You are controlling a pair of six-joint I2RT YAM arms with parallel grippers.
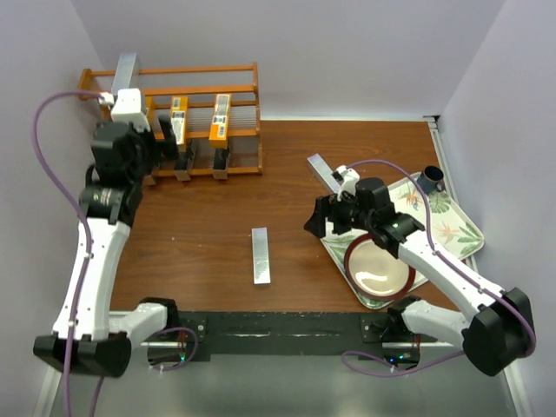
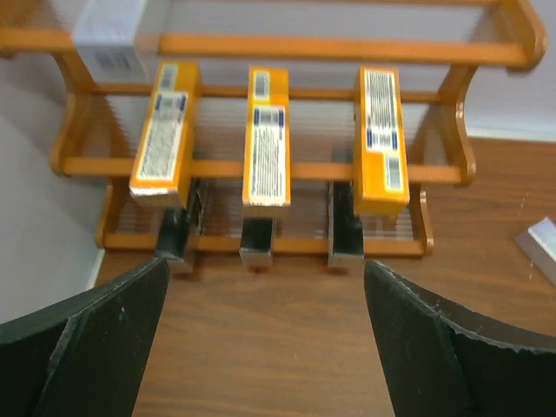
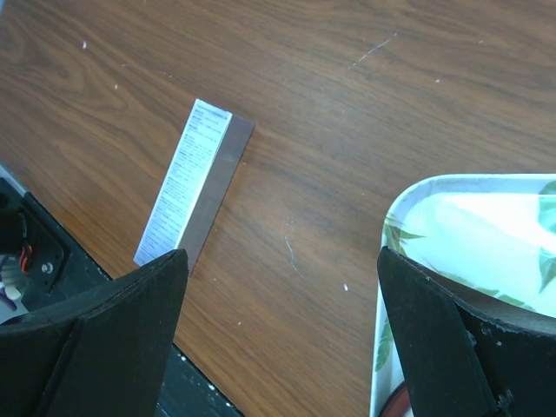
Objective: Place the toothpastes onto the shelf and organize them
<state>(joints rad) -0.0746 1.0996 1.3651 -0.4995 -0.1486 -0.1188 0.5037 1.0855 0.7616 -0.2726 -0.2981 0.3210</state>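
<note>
The orange-brown shelf [image 1: 234, 69] [image 2: 313, 48] stands at the back left. Three orange toothpastes [image 2: 165, 130] [image 2: 268, 139] [image 2: 382, 139] lean on its middle tier. Three black ones [image 2: 178, 234] [image 2: 258, 239] [image 2: 346, 234] lie on the lowest tier. One silver carton [image 2: 109, 35] [image 1: 124, 71] rests on the top tier. Another silver carton [image 1: 260, 255] [image 3: 195, 178] lies flat mid-table, and a third [image 1: 323, 171] [image 2: 540, 246] lies beside the tray. My left gripper [image 2: 265, 263] [image 1: 161, 143] hangs open and empty in front of the shelf. My right gripper [image 3: 282, 254] [image 1: 326, 217] is open over bare wood, right of the mid-table carton.
A leaf-patterned tray [image 1: 460, 226] [image 3: 434, 226] sits at the right, holding a red-rimmed bowl [image 1: 379, 268] and a dark cup [image 1: 433, 178]. White walls close in behind and on both sides. The black base bar [image 1: 287, 330] runs along the near edge.
</note>
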